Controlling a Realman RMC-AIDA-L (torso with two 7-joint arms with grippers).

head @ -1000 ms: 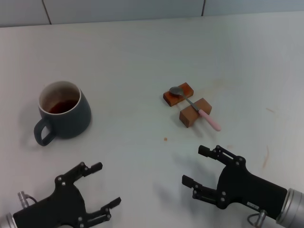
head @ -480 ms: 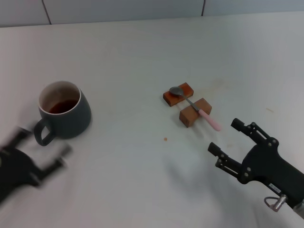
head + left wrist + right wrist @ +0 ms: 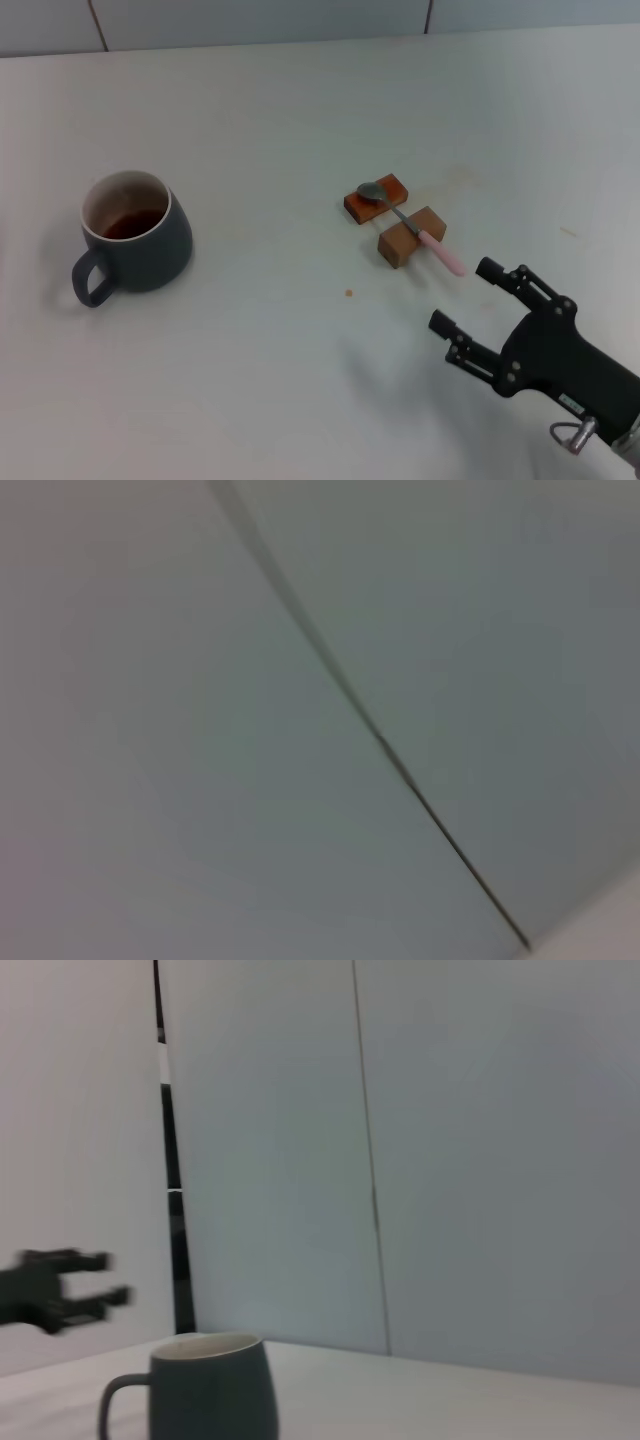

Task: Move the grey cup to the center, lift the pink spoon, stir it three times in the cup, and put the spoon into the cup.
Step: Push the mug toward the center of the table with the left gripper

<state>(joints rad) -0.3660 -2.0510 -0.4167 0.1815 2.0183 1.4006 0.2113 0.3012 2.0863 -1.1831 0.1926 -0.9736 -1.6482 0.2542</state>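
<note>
The grey cup (image 3: 135, 240) stands at the left of the table with brown liquid inside, its handle toward the near left; it also shows in the right wrist view (image 3: 205, 1390). The pink spoon (image 3: 410, 225) lies across two brown wooden blocks (image 3: 410, 240) right of centre, with its pink handle pointing at my right gripper. My right gripper (image 3: 462, 295) hovers open just short of the handle's end, with nothing between its fingers. My left gripper is out of the head view; it shows only in the right wrist view (image 3: 112, 1278), open, in the air beyond the cup.
The second wooden block (image 3: 376, 200) sits under the spoon's bowl. A small brown speck (image 3: 348, 293) lies on the white table (image 3: 300, 380). A tiled wall (image 3: 260, 20) runs along the far edge.
My left gripper swung away to the left and out of the head view. My right gripper moved right, turned, and is now just short of the spoon's handle.
</note>
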